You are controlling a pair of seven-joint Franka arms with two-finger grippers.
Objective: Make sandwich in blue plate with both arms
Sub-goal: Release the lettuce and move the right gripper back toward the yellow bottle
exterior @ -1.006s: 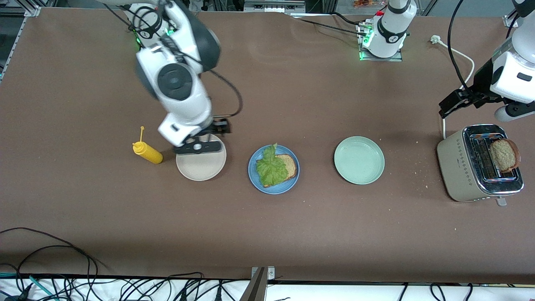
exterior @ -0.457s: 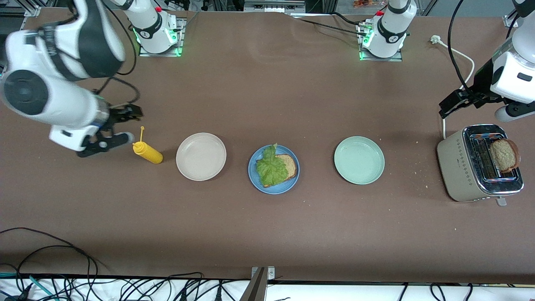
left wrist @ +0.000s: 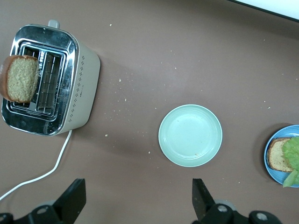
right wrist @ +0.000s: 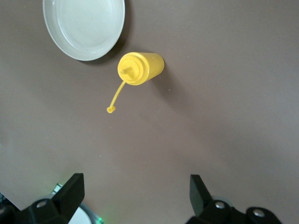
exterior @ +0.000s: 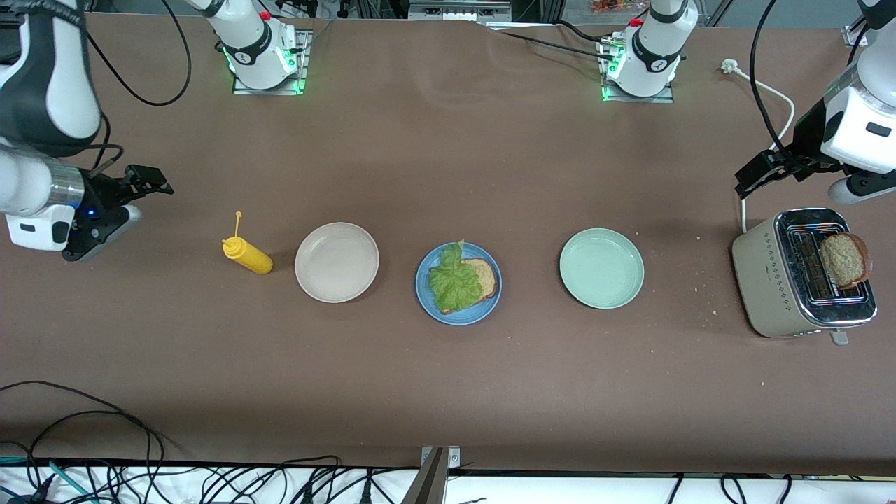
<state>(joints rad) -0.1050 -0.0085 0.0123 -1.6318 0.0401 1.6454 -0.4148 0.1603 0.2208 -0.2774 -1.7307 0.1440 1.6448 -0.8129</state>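
Observation:
The blue plate [exterior: 458,318] sits mid-table and holds a brown bread slice [exterior: 483,277] partly covered by a ruffled lettuce leaf [exterior: 451,283]. The left wrist view catches the blue plate [left wrist: 270,164], the bread slice [left wrist: 278,154] and the lettuce [left wrist: 293,151] at its edge. Another bread slice [exterior: 845,259] [left wrist: 19,78] sticks up from the toaster [exterior: 773,280] [left wrist: 81,88]. My left gripper [exterior: 752,178] [left wrist: 138,198] hangs open and empty over the table beside the toaster. My right gripper [exterior: 150,187] [right wrist: 138,191] is open and empty over bare table at the right arm's end.
A yellow squeeze bottle [exterior: 246,255] [right wrist: 140,68] stands beside a cream plate [exterior: 337,262] [right wrist: 84,25]. A mint-green plate [exterior: 601,268] [left wrist: 190,135] lies between the blue plate and the toaster. The toaster's white cable [exterior: 770,91] runs toward the bases. Crumbs dot the table near the toaster.
My right arm has swung from over the cream plate, past the yellow bottle, out to its own end of the table. The left arm has not moved.

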